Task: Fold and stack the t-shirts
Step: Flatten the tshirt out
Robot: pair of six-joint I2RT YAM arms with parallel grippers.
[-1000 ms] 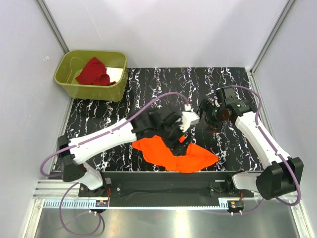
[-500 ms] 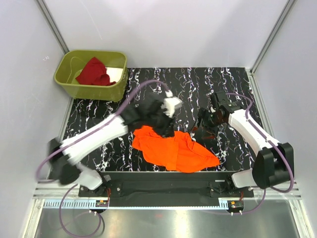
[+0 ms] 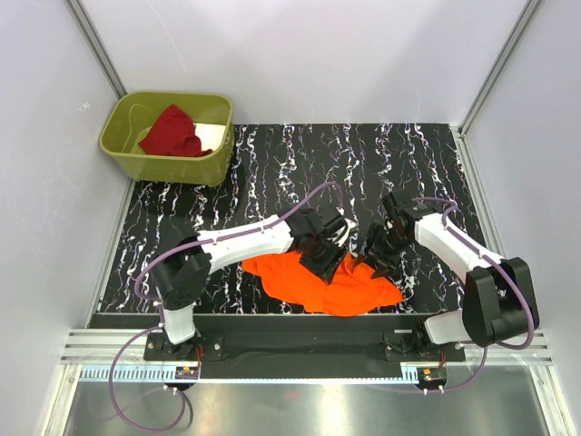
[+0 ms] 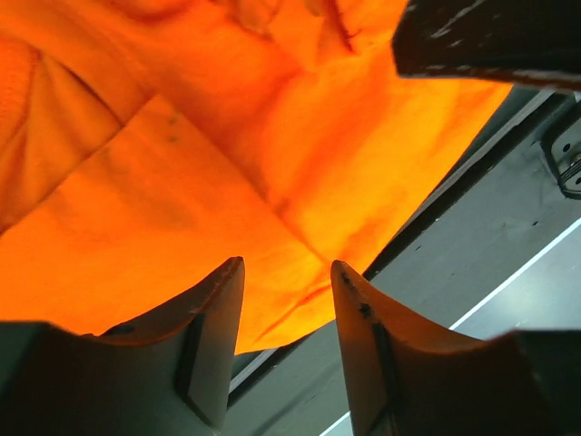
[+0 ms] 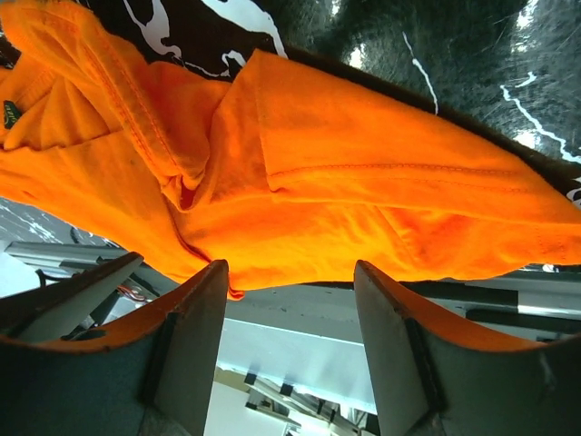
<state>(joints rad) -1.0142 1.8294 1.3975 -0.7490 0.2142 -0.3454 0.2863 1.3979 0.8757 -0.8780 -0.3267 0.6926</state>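
The bright orange t-shirt (image 3: 309, 286) lies crumpled near the front edge of the black marbled table (image 3: 272, 163). My left gripper (image 3: 329, 262) hovers over its upper middle, open, with only cloth (image 4: 182, 182) beyond its fingertips (image 4: 227, 282). My right gripper (image 3: 374, 259) is just right of it, over the shirt's right part, also open. The right wrist view shows folds and a hem of the orange shirt (image 5: 363, 200) past that gripper (image 5: 290, 272), nothing between its jaws. The dark red t-shirt (image 3: 172, 132) lies bunched inside the olive-green bin (image 3: 118, 150).
The bin stands at the table's far left corner. A dark metal rail (image 3: 300, 327) runs along the front edge, right under the shirt's hem. Grey walls enclose the table on three sides.
The left arm came down to just above the orange shirt. The right gripper moved nearer, down to the shirt's right side. Both jaws stand narrower than a second ago.
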